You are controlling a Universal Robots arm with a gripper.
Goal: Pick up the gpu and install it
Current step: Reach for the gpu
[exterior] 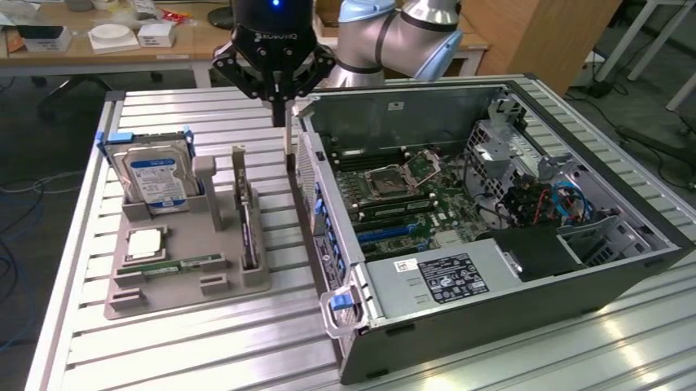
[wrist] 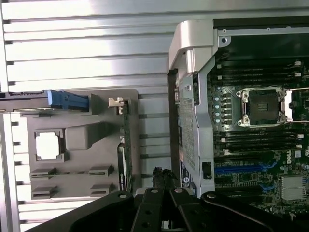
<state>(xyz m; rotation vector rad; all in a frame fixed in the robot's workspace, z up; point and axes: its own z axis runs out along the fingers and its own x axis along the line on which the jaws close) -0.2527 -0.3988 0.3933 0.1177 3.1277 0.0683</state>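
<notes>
Directly below hand, slatted table; desk beyond.

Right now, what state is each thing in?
graphics card, standing on edge in the tray, not picked up
hard drive, upright in the tray
chip, lying flat in the tray
computer case, side open
jaws, shut

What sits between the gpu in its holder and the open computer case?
Only a bare strip of slatted table, past the holder's edge; gpu and case stand apart. The wrist view shows it plainly.
</notes>
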